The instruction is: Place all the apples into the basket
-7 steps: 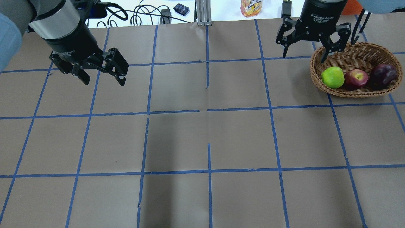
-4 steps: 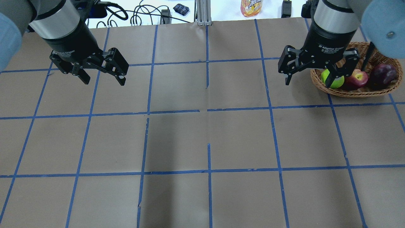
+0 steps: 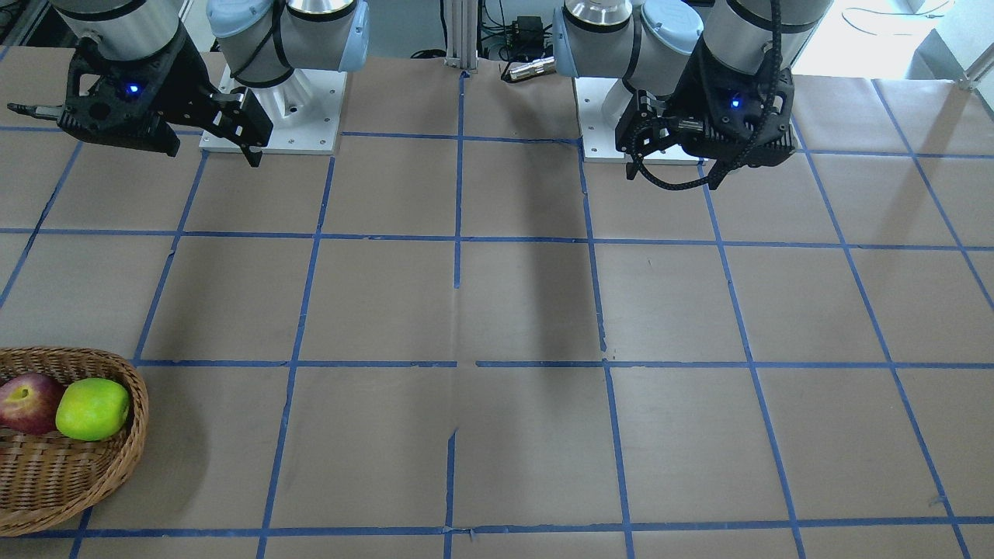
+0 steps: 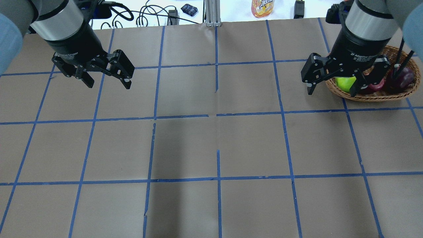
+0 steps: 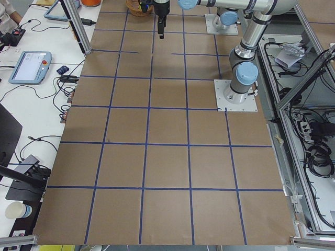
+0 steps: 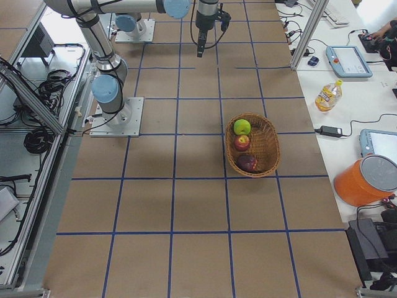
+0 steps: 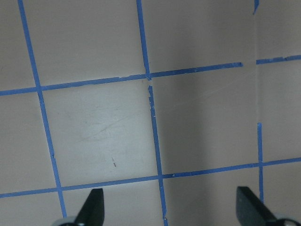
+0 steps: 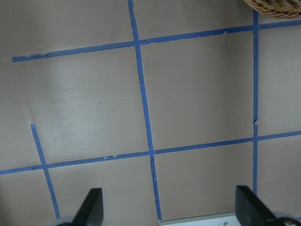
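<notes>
Fingers on my left gripper (image 4: 108,85) and right gripper (image 4: 331,93) stand apart, empty. Green apple (image 6: 242,126), red apple (image 6: 241,142) and purple apple (image 6: 247,162) lie in the wicker basket (image 6: 267,146) by the table's (image 4: 218,138) far edge. They look firm, smooth and prone to roll, so I'd grip across their middles.

Left gripper (image 4: 108,84) raised, jaws spread wide, empty; right gripper (image 4: 331,92) likewise spread, empty, pointing down
</notes>
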Robot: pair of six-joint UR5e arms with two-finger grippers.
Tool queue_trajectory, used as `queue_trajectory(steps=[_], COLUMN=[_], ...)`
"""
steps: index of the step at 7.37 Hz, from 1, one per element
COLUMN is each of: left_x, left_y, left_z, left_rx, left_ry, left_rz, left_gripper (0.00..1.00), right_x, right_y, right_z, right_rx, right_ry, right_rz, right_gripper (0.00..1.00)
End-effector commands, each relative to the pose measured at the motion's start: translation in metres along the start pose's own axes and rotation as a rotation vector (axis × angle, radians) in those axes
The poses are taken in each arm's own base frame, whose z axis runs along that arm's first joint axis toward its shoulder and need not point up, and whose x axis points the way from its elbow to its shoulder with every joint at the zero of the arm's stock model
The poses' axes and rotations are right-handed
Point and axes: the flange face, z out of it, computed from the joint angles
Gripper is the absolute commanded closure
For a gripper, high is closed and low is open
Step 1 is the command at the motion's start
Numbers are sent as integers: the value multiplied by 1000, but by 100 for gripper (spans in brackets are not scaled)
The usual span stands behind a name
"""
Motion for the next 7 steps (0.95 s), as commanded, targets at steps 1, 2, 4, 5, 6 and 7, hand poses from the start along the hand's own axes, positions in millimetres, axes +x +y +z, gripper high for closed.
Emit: queue_trajectory(steps=[1, 2, 4, 5, 6, 7], left_x=[0, 0, 0, -1, -1, -1], left_y=[1, 0, 1, -1, -1, -3], left_z=[-1, 0, -1, -1, -1, 1], left_rx=[2, 1, 2, 2, 4, 2], left_ry=[-1, -1, -2, -13, -12, -2], left_rz=[0, 0, -5, -6, -6, -11], left_gripper=[0, 0, 0, 0, 0, 0], right_x=[1, 3, 2, 3, 3, 3], right_y=[4, 8, 9, 8, 8, 8], right_z=[-10, -13, -14, -15, -15, -14], right_rx=[17, 25, 28, 34, 35, 30], right_ry=[-30, -20, -30, -25, -22, -20], right_rz=[6, 6, 1, 2, 1, 1], right_gripper=[0, 0, 0, 0, 0, 0])
